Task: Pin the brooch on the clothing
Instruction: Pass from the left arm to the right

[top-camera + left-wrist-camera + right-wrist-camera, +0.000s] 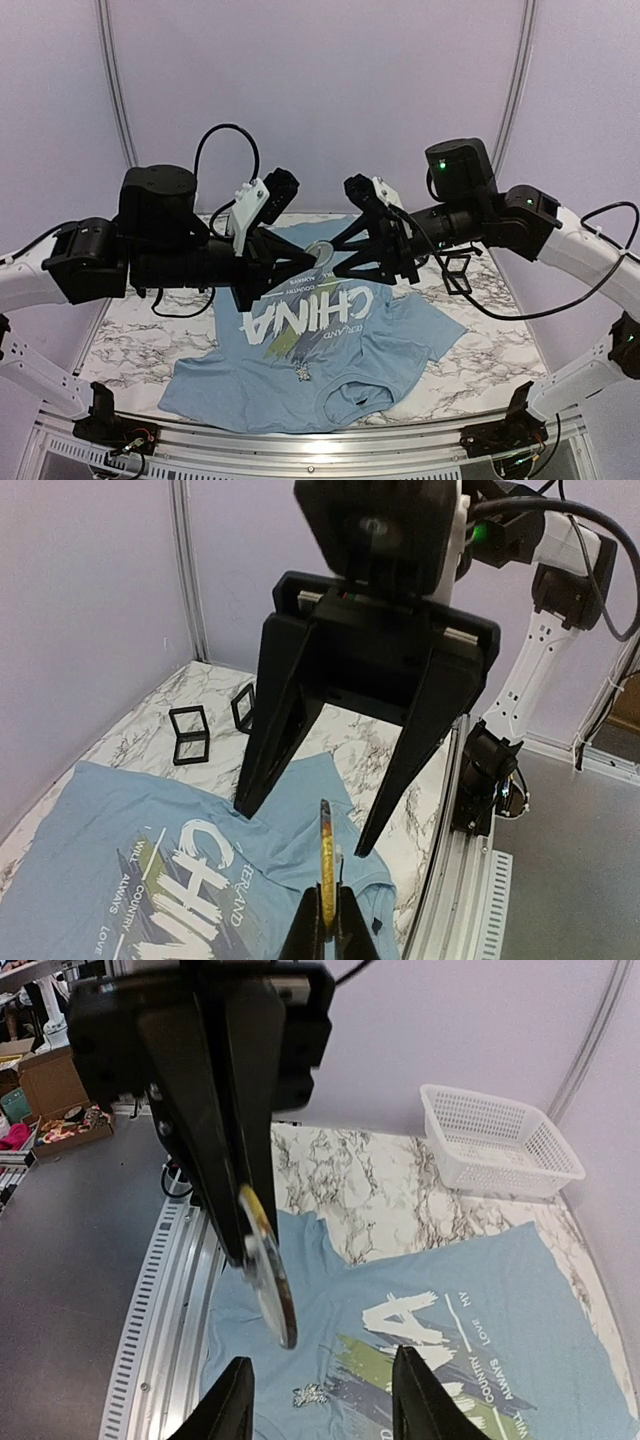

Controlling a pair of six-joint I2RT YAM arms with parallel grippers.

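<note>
Your left pincer [325, 920] is clenched on the small round dull-gold brooch [326, 865], held edge-up over the twelve o'clock end of the light blue T-shirt [380, 350]. Your right pincer [322, 1385] stands released at the brooch's three o'clock.

Soft even light, faint shadows, mild wide-angle edge distortion

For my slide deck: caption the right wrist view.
Left gripper holds the brooch above the T-shirt, facing the open right gripper.

Black-and-white jointed arms [160, 250], looping black cables [225, 126], green indicator lights [437, 160]
</note>
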